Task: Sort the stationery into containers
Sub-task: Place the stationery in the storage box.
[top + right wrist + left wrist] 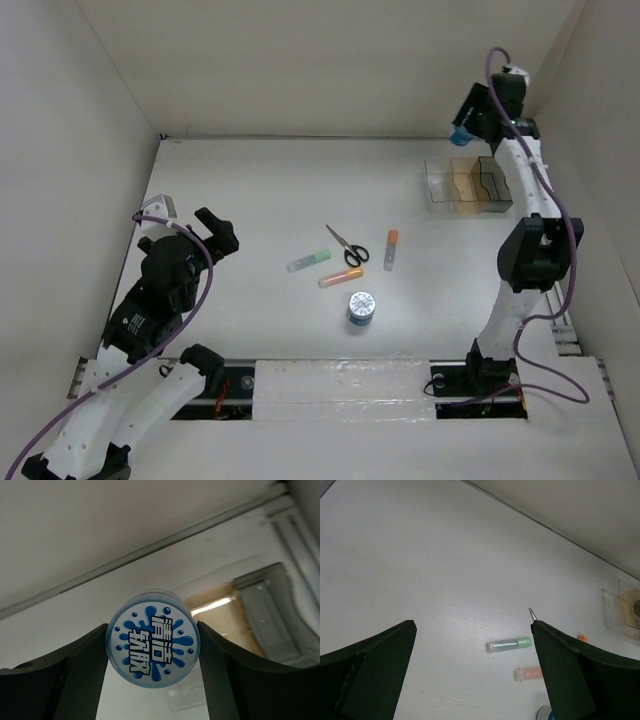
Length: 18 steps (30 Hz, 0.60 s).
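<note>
One tub (152,650) clamped in right claw (151,626), 1 o'clock by organiser (436,185), left claw (473,623) gaping empty, 9 o'clock near table (250,190) edge.

The white table (230,180) has lots of bare room on its left and far side, right ahead of the wide-open left gripper (215,232). In the middle, black-handled scissors (346,247), a short pale pen with a green end (309,261), two pale pens with orange ends (341,279) (391,249) and a round blue-and-white tub (362,308) lie close together, with only thin gaps. At the far right, the right arm (525,260) stands just beside the clear plastic box with compartments (468,185) and blocks that side. The right gripper (462,130), full with a second blue-and-white tub (152,645), hangs near the back wall.
</note>
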{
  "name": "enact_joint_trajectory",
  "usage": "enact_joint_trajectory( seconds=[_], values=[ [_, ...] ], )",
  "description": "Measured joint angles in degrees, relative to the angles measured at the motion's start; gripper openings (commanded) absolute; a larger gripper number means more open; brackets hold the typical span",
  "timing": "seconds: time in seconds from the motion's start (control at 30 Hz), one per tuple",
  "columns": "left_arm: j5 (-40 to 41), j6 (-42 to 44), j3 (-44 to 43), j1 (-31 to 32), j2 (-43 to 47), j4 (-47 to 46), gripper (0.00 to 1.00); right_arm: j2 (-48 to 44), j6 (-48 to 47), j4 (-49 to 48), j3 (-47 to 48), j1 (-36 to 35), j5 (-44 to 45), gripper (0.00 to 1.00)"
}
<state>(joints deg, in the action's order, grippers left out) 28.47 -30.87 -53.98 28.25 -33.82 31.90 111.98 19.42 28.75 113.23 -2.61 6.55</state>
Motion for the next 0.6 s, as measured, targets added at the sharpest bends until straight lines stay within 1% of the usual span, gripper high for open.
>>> enact_joint_trajectory(
  seconds=[0.07,0.17,0.23,0.37,0.5,0.6],
  values=[
    [-0.11,0.00,0.00,0.00,0.00,0.00,1.00,0.15,1.33,0.35,0.00,5.27,0.90,0.00],
    [-0.57,0.02,0.00,0.00,-0.02,-0.02,1.00,2.58,2.36,2.23,3.21,8.22,1.86,0.00],
    [-1.03,0.09,0.04,0.00,-0.02,-0.02,1.00,3.87,2.86,1.99,4.02,7.85,1.55,0.00],
    [-1.75,0.42,0.11,0.00,-0.02,-0.28,1.00,3.85,3.32,-0.20,-0.15,5.64,1.68,0.00],
    [-2.73,0.70,0.15,0.00,-0.02,-0.92,1.00,3.76,3.28,-3.58,-5.55,3.96,3.13,0.00],
    [-3.30,0.87,0.28,0.00,-0.02,-1.07,1.00,2.27,3.50,-8.76,-12.57,4.04,3.80,0.00]
  ],
)
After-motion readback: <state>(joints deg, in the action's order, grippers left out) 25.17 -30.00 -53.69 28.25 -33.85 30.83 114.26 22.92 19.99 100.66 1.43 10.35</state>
